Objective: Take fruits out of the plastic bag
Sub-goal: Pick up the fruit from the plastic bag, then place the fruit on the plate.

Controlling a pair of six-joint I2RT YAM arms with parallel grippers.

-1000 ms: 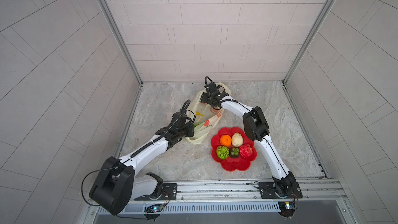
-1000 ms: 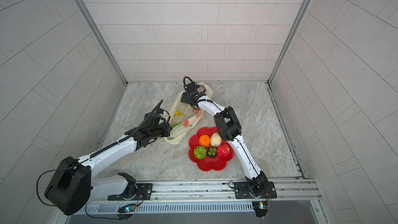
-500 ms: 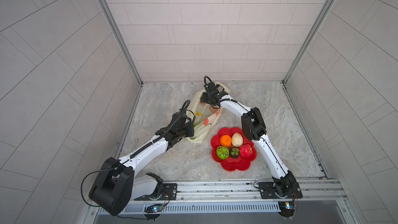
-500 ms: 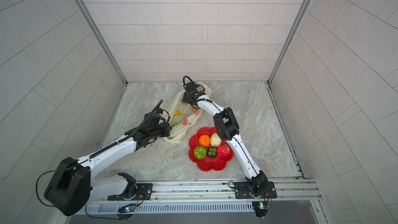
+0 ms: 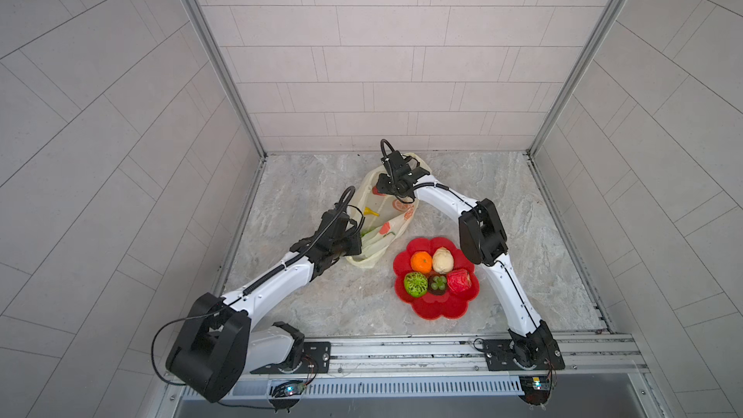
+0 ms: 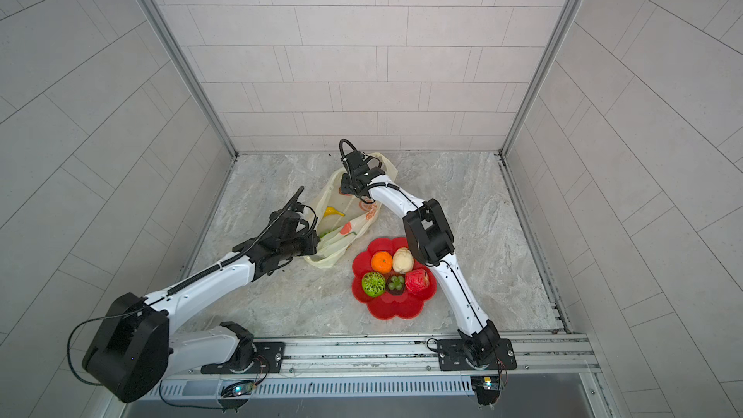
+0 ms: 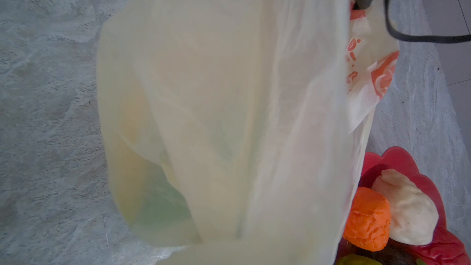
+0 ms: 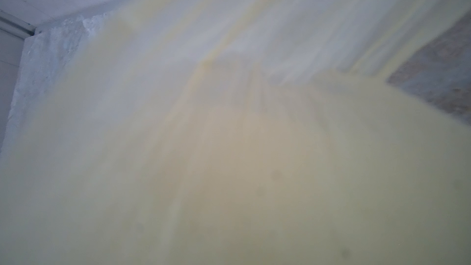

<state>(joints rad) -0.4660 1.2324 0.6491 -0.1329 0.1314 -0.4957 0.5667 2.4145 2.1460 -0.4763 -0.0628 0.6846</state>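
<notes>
The left arm is bent, its elbow raised high. Its end effector (image 5: 356, 241) is clenched on the near edge of the plastic bag (image 5: 388, 217). The right arm stretches low across the table, and its end effector (image 5: 382, 188) dips at the bag's far mouth. Bag film veils its wrist view, so I cannot tell its grip. A yellow banana (image 5: 370, 212) lies inside the bag between both end effectors. An orange (image 5: 421, 262) and a cream bulb (image 5: 442, 260) sit on the red plate (image 5: 438, 309), apart from both end effectors.
</notes>
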